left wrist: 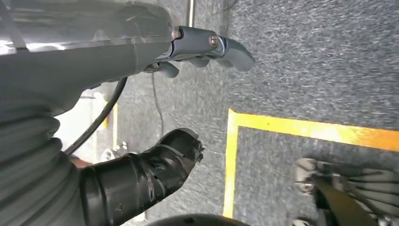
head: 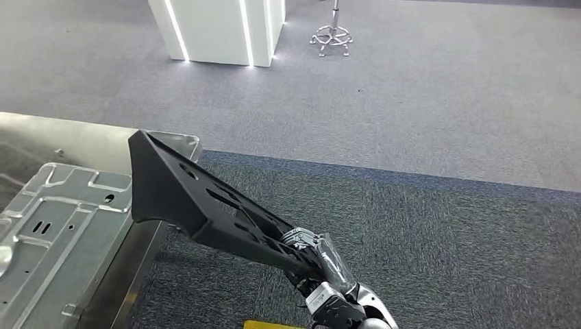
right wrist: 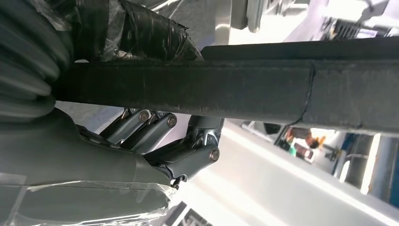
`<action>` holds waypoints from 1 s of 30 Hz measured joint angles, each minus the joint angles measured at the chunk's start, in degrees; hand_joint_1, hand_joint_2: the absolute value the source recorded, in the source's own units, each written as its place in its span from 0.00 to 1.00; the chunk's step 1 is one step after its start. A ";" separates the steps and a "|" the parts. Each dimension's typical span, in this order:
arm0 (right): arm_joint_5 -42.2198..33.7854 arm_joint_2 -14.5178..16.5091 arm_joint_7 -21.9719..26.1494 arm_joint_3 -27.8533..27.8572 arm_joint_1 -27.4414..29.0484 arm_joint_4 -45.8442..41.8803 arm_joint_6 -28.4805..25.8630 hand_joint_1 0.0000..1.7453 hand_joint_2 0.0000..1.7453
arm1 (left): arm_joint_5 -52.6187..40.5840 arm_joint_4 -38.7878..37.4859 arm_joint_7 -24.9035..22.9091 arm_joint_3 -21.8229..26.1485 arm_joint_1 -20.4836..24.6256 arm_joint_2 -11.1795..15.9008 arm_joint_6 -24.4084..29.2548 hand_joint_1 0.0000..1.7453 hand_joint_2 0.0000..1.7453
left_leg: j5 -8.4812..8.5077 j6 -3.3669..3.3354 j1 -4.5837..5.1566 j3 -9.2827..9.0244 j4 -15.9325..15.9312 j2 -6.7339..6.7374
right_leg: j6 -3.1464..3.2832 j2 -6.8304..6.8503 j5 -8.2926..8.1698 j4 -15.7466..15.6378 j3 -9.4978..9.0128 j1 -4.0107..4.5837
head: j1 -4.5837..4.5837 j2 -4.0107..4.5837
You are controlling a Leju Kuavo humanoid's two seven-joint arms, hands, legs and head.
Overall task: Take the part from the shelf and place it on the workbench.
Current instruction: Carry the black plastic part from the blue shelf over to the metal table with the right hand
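A long black part [head: 199,202] with cut-outs slants up from lower centre to the corner of the metal workbench [head: 82,140] at the left. My right hand [head: 315,257] grips its lower end; the far end hangs over the bench's corner. Up close in the right wrist view, the black part [right wrist: 263,87] lies across my right hand [right wrist: 155,141], thumb on one side and fingers wrapped on the other. My left hand [left wrist: 188,94] hangs over the carpet, thumb and fingers apart, holding nothing.
A stamped grey metal panel [head: 58,233] lies on the workbench. Yellow floor tape [left wrist: 301,127] crosses the grey carpet, and a short piece [head: 274,324] shows at the bottom edge. A white lit column [head: 219,31] and a stool base [head: 331,38] stand far ahead.
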State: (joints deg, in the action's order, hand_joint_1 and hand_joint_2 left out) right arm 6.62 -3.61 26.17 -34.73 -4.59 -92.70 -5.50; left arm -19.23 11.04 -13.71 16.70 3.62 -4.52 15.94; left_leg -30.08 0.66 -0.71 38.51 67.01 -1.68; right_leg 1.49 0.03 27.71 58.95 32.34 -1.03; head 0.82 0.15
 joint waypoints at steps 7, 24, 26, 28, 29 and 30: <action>-0.04 0.01 -0.03 0.00 0.00 0.00 -0.02 1.00 1.00 | -0.09 0.02 0.01 0.01 -0.03 0.07 -0.01 0.00 1.00 | 3.83 0.24 -0.23 -2.61 -4.72 3.99 | -0.56 4.63 1.04 0.32 -0.68 0.39 | -0.01 0.00; 0.17 -0.20 0.04 0.00 0.15 -0.31 -0.08 1.00 1.00 | -0.20 0.01 0.00 0.43 0.06 0.19 -0.16 0.00 1.00 | 4.48 -1.95 0.21 -4.11 -8.01 -4.17 | -1.69 -4.59 0.05 1.51 1.42 0.06 | 0.13 0.00; 0.17 -0.21 0.04 0.00 0.06 -0.32 -0.08 1.00 1.00 | -0.23 0.01 0.01 0.45 -0.03 0.21 -0.16 0.00 1.00 | 4.68 -1.14 0.03 -3.74 -8.17 -5.34 | -1.38 -3.93 0.08 1.06 1.17 0.19 | 0.13 0.00; 0.18 -0.16 0.05 0.00 -0.13 -0.33 -0.08 1.00 1.00 | -0.25 0.01 0.01 0.49 -0.13 0.22 -0.16 0.00 1.00 | 4.12 -0.53 -0.02 -3.33 -7.34 -4.42 | -0.67 -2.59 -0.15 0.44 0.59 0.07 | 0.07 0.00; 0.19 -0.14 0.06 0.00 -0.19 -0.33 -0.08 1.00 1.00 | -0.25 0.00 0.01 0.50 -0.09 0.22 -0.17 0.00 1.00 | 2.99 -0.31 0.02 -2.46 -5.44 -3.01 | -0.32 -1.79 -0.23 0.13 0.30 0.00 | 0.01 0.00; 0.20 -0.11 0.05 0.00 -0.20 -0.32 -0.08 1.00 1.00 | -0.27 0.01 0.02 0.51 -0.02 0.21 -0.17 0.00 1.00 | 1.39 -0.13 0.00 -1.11 -2.43 -1.31 | -0.06 -0.96 -0.20 0.01 0.14 0.11 | -0.04 0.00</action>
State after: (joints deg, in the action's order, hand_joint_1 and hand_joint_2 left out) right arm 6.82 -3.73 26.23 -34.73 -4.79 -93.02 -5.57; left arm -19.50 11.05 -13.69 17.21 3.61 -4.31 15.76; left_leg -28.69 0.53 -0.71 37.40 64.58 -2.99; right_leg 1.43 -0.93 27.50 58.96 32.48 -0.92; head 0.78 0.15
